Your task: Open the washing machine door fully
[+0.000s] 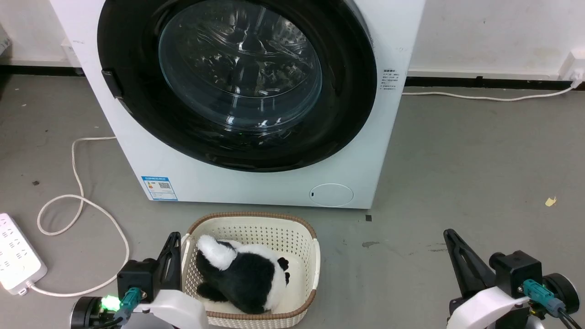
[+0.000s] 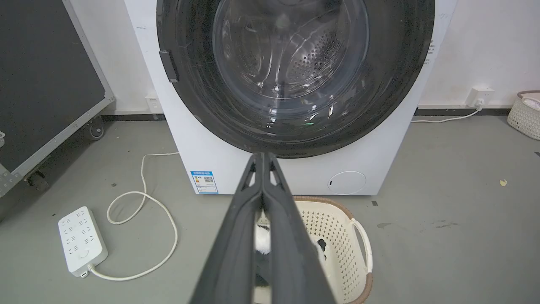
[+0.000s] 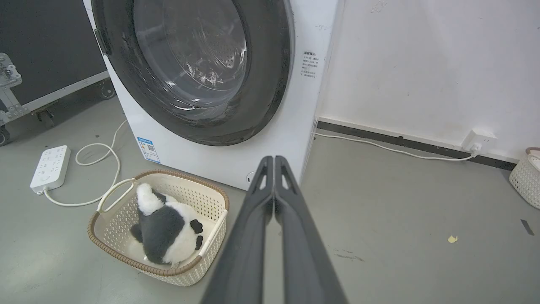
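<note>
Standing at the very start of the job, judging by the layout, with nothing touched yet. Facing the large round glossy black washing machine door [image 1: 237, 77], its clear glass bowl bulging at the centre. Seeing it lying flush against the front of the boxy white washing machine body [image 1: 228, 187], apparently latched, well apart from both tools.

Holding the left gripper [image 1: 174, 237] low, just beside the cream perforated plastic basket [image 1: 256, 221] with a brown rim. Keeping its two long dark fingers pressed together on nothing. Holding the right gripper [image 1: 450, 235] low over the bare grey floor [image 1: 457, 160], likewise pinched closed and empty.

Probably needing next to be raising one arm to the small dark tab [image 1: 112, 84] on the door's left rim, seemingly the handle. Then hooking a fingertip behind it, or parting the fingers to take it, and pulling outward in a wide arc toward the right. Guessing at hinges on that side, none being visible. Watching the near basket too, sitting straight in front of the machine.

Counting one door, one dark tab and one small round white flap [image 1: 331, 195] low on the body. Counting two grippers and two baskets, the second basket [image 2: 525, 114] sitting pale and perforated by the far wall. Counting one black-and-white plush toy [image 1: 242, 274] lying in the near basket. Counting one white power strip [image 1: 18, 260] trailing one looping white cable [image 1: 77, 201].
</note>
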